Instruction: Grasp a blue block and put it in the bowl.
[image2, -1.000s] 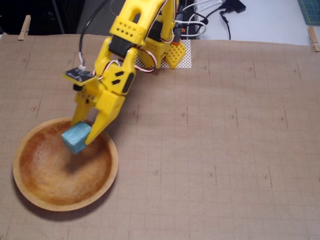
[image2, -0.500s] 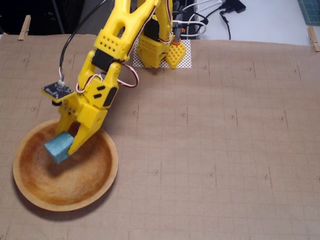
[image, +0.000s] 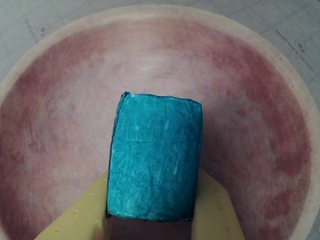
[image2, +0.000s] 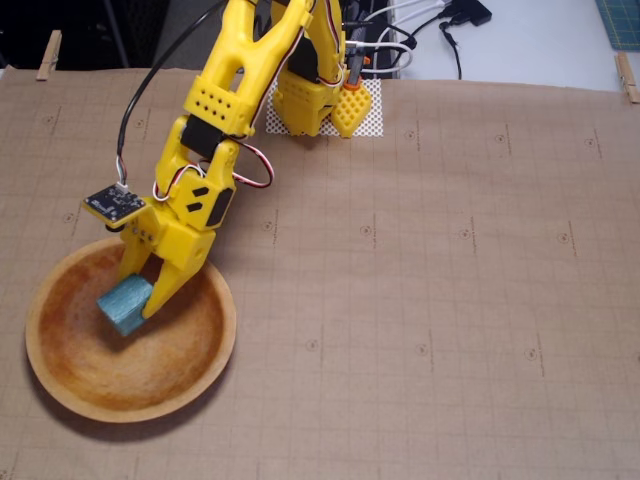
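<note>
The blue block (image: 155, 160) is a teal rectangular piece held between my two yellow fingers (image: 75, 217), filling the middle of the wrist view. Behind it lies the wooden bowl (image: 60, 80) with its reddish-brown inside. In the fixed view the bowl (image2: 70, 375) sits at the lower left of the table. My gripper (image2: 135, 298) is shut on the blue block (image2: 122, 303) and holds it over the bowl's inside, just within the upper rim. Whether the block touches the bowl's floor cannot be told.
A brown gridded paper mat (image2: 420, 300) covers the table. The arm's base (image2: 315, 95) stands on a white mesh pad at the top centre, with cables behind it. Wooden clips (image2: 48, 55) hold the mat's corners.
</note>
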